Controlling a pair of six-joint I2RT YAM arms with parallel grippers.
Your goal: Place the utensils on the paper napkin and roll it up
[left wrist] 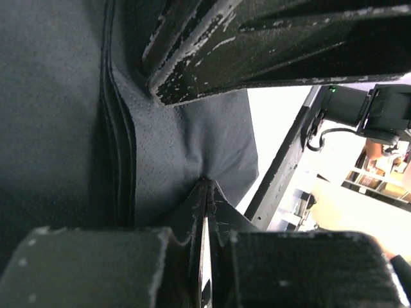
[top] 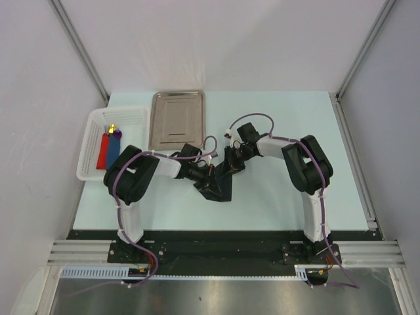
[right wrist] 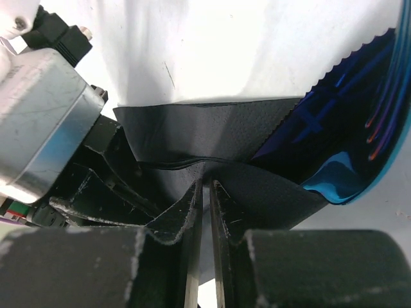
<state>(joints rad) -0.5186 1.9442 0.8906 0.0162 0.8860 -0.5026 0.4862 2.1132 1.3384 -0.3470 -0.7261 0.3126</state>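
The paper napkin (top: pixel 218 189) is a black sheet, folded and bunched mid-table between both arms. My left gripper (top: pixel 209 177) is shut on a fold of the paper napkin (left wrist: pixel 186 141), its fingertips (left wrist: pixel 207 183) pinching the paper. My right gripper (top: pixel 231 164) meets it from the right, with the napkin (right wrist: pixel 218 128) pinched between its fingertips (right wrist: pixel 207 183). A glossy bright blue utensil (right wrist: pixel 359 122) with a serrated edge lies at the right of the right wrist view, partly under the napkin's fold. I cannot pick out the purple utensil.
A dull brown tray (top: pixel 177 120) lies at the back, left of centre. A white basket (top: pixel 108 141) at the far left holds a flat red piece (top: pixel 102 153) and a flat blue piece (top: pixel 113 152). The table's front edge (top: pixel 216 231) runs just behind the arm bases.
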